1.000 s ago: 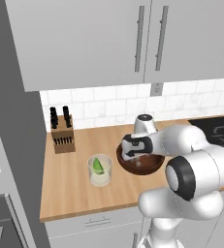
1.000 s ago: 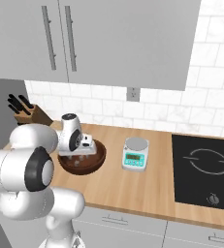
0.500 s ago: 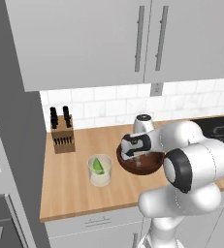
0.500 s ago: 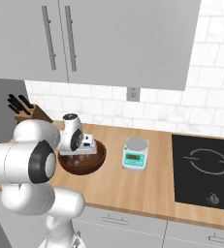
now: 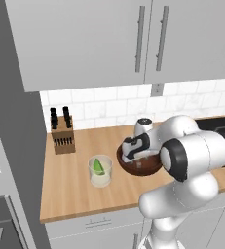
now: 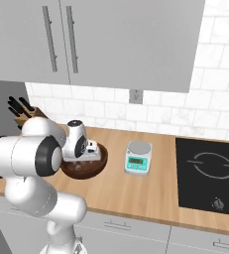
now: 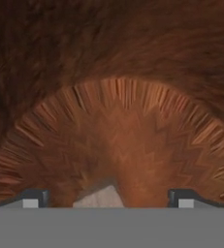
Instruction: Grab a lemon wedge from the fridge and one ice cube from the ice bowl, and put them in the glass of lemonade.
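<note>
The round dark brown wooden ice bowl (image 5: 142, 164) lies right under the 2-finger gripper (image 7: 106, 197), jaws wide apart, holding nothing. 1 small pale ice cube (image 7: 100, 198) sits between the tips, nearer the left one: prob. slippery, light, so pinch its flat sides. Hand view shows the cube; left base view shows the short clear glass of lemonade (image 5: 100, 171), lemon wedge (image 5: 99, 166) inside, left of gripper.

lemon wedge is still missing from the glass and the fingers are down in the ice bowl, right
Not quite: the lemon wedge is already in the glass, as the left base view shows. The fingers are indeed down in the ice bowl.
</note>
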